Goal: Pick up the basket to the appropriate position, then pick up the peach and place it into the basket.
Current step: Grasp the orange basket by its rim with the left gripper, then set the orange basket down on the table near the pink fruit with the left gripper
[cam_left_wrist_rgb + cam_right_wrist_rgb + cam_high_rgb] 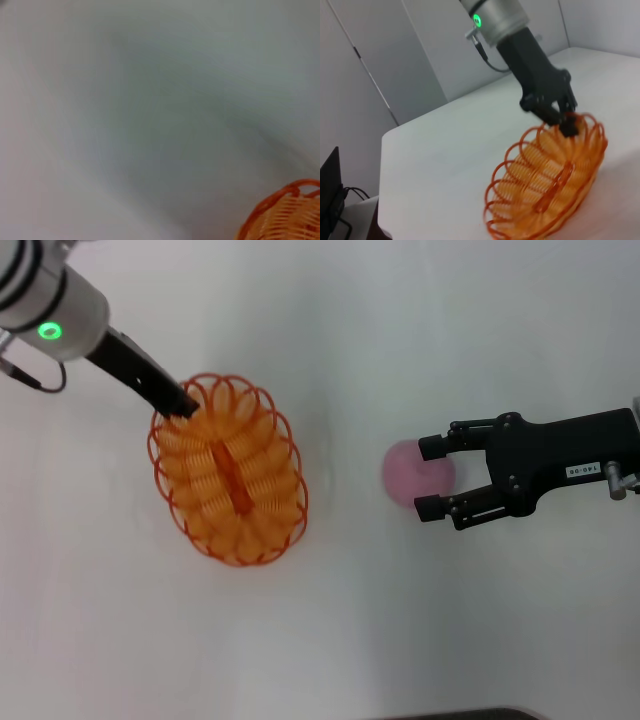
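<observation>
Right gripper [433, 476]: fingers spread, above the peach [412, 473], centre-right.
Left gripper [186, 406]: pinched basket [228, 470] rim, upper left.

basket [228, 480] left on table [400, 340], peach [412, 472] well apart, right

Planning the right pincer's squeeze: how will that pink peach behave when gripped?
The peach looks round, so a nudge could roll it across the table. The open right pincer is above it, so lowering around it and closing centred should trap it.
</observation>
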